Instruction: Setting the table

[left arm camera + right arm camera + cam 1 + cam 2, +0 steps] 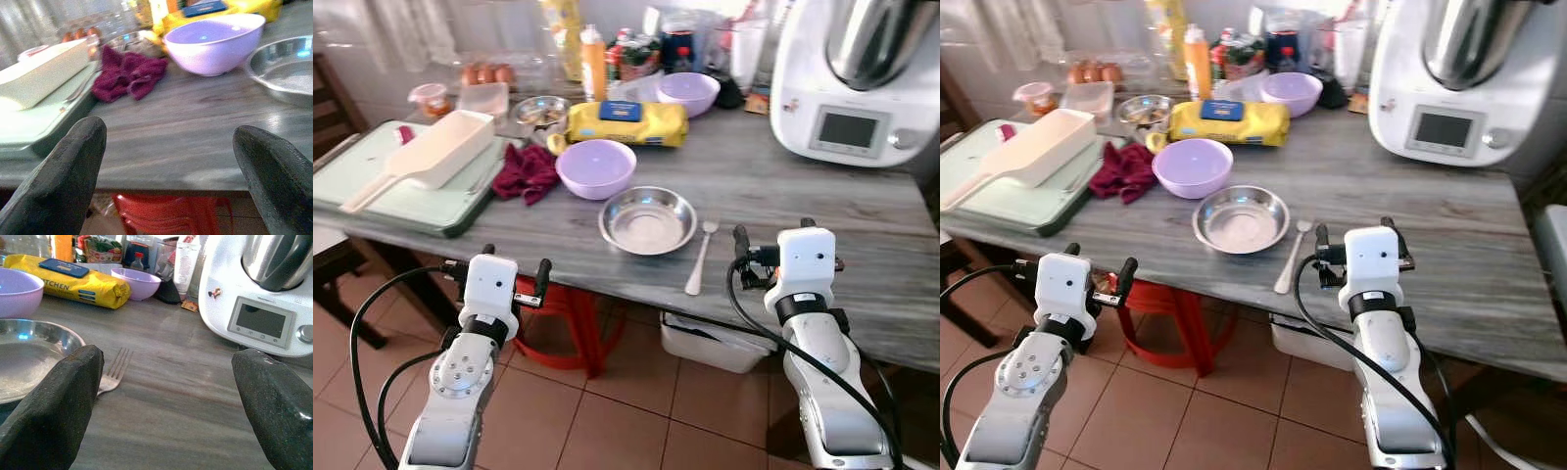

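Spread wide and holding nothing, the fingers of the left gripper [515,274] are held at the near edge of the bench [822,211], over the tiled floor [607,411]. The right gripper [773,250], its fingers equally wide, is poised just above the bench's near edge, where bare wood lies open ahead. A fork [699,257] lies just beside a steel bowl [648,220], with a purple bowl [596,167] set behind.
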Available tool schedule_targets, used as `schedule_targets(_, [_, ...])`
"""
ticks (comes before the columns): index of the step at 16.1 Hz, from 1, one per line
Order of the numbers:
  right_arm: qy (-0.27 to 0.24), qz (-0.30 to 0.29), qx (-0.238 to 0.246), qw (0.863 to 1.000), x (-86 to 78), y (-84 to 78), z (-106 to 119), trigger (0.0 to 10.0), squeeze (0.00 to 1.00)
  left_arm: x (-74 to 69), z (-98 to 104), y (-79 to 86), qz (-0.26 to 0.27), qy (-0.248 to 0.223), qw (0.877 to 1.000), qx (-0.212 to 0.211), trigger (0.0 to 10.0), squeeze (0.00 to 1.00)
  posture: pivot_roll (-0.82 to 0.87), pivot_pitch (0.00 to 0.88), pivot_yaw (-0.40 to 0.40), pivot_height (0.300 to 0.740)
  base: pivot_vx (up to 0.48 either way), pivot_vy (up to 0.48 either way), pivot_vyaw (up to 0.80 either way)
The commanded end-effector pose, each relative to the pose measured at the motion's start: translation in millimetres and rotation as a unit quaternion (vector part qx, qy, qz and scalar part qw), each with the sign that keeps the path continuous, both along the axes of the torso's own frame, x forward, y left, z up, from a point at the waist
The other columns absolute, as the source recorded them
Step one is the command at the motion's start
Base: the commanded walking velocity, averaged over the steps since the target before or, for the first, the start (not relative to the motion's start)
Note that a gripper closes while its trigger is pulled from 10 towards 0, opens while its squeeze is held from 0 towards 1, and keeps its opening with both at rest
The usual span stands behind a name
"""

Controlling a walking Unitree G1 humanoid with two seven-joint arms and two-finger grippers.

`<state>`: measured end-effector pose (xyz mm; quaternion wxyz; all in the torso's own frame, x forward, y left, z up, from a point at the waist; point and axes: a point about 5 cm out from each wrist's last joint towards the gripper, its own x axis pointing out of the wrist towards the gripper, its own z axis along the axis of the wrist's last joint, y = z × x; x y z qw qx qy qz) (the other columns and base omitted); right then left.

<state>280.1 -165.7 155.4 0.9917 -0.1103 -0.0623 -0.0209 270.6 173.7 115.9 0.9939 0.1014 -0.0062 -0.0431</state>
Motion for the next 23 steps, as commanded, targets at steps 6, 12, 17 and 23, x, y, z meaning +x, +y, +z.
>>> schedule_targets(6, [0.006, -0.015, 0.015, 1.000, -1.7, 1.6, -6, 10.0, 0.00, 4.8, 2, 2.9, 0.010, 0.009, 1.000, 0.007, 10.0, 0.00, -0.06, 0.065, 0.063, 0.740, -0.229, 0.000, -0.18])
schedule_targets(12, [0.005, -0.010, 0.014, 1.000, 3.4, 1.9, -4, 10.0, 0.00, 5.3, 1, 2.5, 0.017, 0.012, 1.000, 0.002, 10.0, 0.00, -0.05, 0.062, 0.053, 0.740, -0.282, 0.000, -0.63])
schedule_targets(17, [0.006, -0.006, 0.015, 1.000, 5.6, 3.2, -5, 10.0, 0.00, 6.5, 2, 2.4, 0.019, 0.010, 1.000, 0.002, 10.0, 0.00, -0.04, 0.060, 0.050, 0.740, -0.275, 0.000, -0.52])
schedule_targets(23, [0.006, 0.002, 0.017, 1.000, 9.5, 5.9, -6, 10.0, 0.00, 5.5, 2, 2.8, 0.023, 0.007, 1.000, 0.001, 10.0, 0.00, -0.02, 0.058, 0.041, 0.740, -0.264, 0.000, -0.08])
